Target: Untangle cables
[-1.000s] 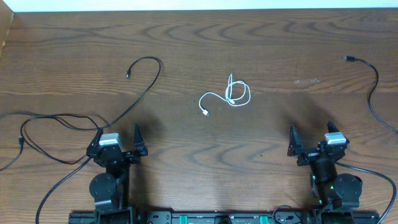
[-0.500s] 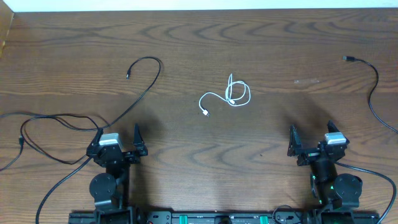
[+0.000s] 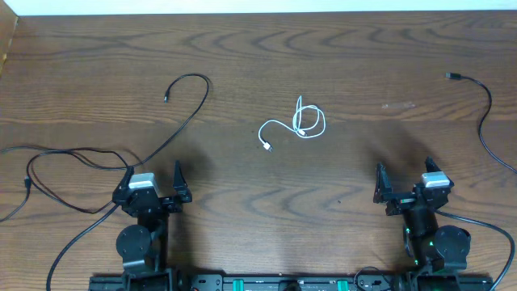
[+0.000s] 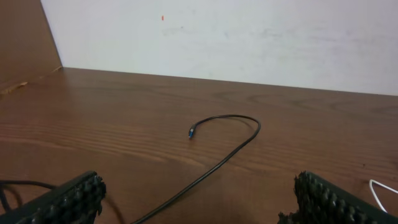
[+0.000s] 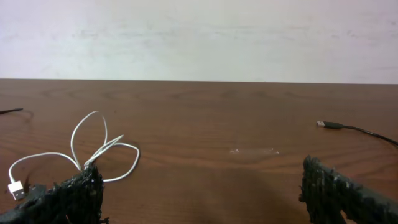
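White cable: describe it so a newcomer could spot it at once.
Look to the middle of the wooden table. The white cable lies alone, looped on itself. It is short and white; the black cables to both sides are long.

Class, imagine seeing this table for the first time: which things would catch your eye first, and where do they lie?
The small white cable, looped over itself, stands out brightly at the middle of the dark wooden table. A long black cable curves across the left side, and a second black cable snakes along the right edge. Near the front edge, the left gripper and right gripper both sit open and empty.
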`<state>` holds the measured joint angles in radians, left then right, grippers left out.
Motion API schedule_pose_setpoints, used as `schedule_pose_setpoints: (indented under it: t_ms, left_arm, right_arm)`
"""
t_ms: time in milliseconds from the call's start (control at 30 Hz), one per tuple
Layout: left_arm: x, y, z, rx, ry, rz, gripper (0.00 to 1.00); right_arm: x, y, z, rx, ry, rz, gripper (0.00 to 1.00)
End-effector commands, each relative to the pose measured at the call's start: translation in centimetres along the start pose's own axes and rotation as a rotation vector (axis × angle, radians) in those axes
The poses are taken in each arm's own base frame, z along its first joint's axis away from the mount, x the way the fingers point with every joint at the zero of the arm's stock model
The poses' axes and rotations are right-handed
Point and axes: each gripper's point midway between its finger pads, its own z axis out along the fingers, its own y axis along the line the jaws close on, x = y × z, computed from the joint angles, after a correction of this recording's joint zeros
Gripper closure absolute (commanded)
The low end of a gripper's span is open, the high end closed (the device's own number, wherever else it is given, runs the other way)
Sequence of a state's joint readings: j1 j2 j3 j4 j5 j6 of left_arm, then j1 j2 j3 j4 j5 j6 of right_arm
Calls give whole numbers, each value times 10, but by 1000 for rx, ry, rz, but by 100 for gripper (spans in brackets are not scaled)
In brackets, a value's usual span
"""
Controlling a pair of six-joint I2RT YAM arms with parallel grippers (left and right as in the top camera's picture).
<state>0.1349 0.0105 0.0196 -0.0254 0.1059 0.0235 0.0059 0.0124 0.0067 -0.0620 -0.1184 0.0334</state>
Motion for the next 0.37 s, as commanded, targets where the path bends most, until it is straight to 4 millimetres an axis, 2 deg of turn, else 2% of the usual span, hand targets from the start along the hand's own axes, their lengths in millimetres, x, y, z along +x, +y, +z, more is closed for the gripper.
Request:
schedule_pose_setpoints:
  t_ms: [0, 333]
  left_arm:
    - [16, -1, 1, 8, 48, 2, 2]
    - [16, -1, 1, 8, 48, 2, 2]
  right_arm:
    - [1, -1, 0, 6, 1, -15, 1]
    - [1, -1, 0, 6, 1, -15, 1]
